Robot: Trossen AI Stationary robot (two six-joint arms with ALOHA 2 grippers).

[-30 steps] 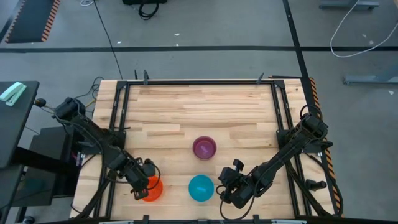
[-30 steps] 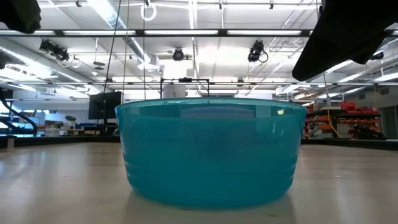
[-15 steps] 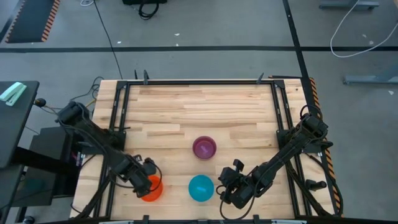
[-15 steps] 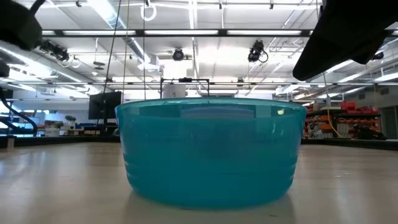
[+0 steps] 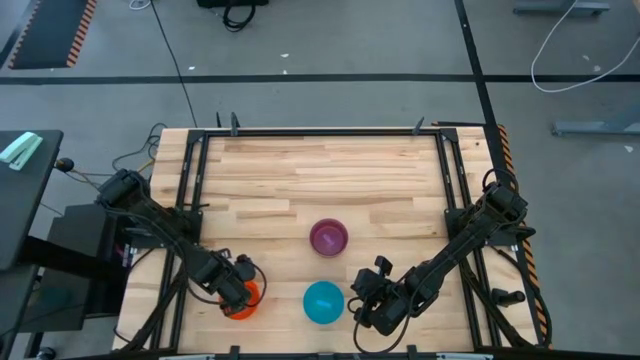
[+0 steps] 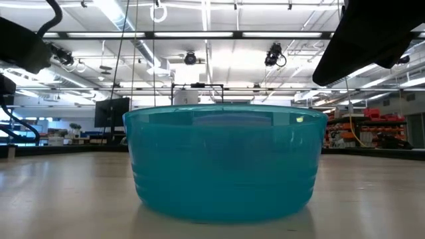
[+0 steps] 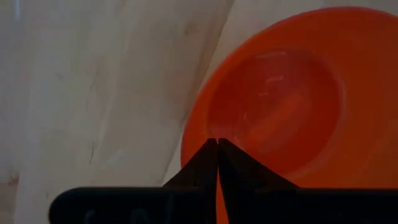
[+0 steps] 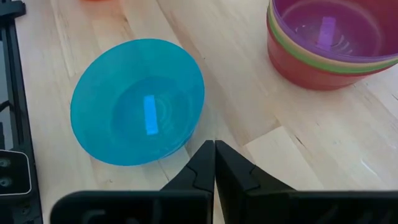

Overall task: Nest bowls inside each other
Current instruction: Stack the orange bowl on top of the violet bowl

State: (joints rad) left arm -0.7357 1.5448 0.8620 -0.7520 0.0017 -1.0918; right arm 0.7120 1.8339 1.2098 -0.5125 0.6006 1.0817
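Orange bowl (image 5: 243, 298): near the bench's (image 5: 320, 175) front left corner, mouth up, alone.
Left tool (image 5: 236, 293): over the orange bowl; fingers (image 7: 208, 163) pressed together, gripping nothing.
Blue bowl (image 5: 323, 302): front centre of the bench, upright, standing apart from the others; fills the low view.
Purple bowl (image 5: 329, 237): just behind the blue bowl, topmost of a nested stack; green, yellow and reddish rims show under it in the right wrist view.
Right tool (image 5: 362, 300): just right of the blue bowl, fingers together, gripping nothing.
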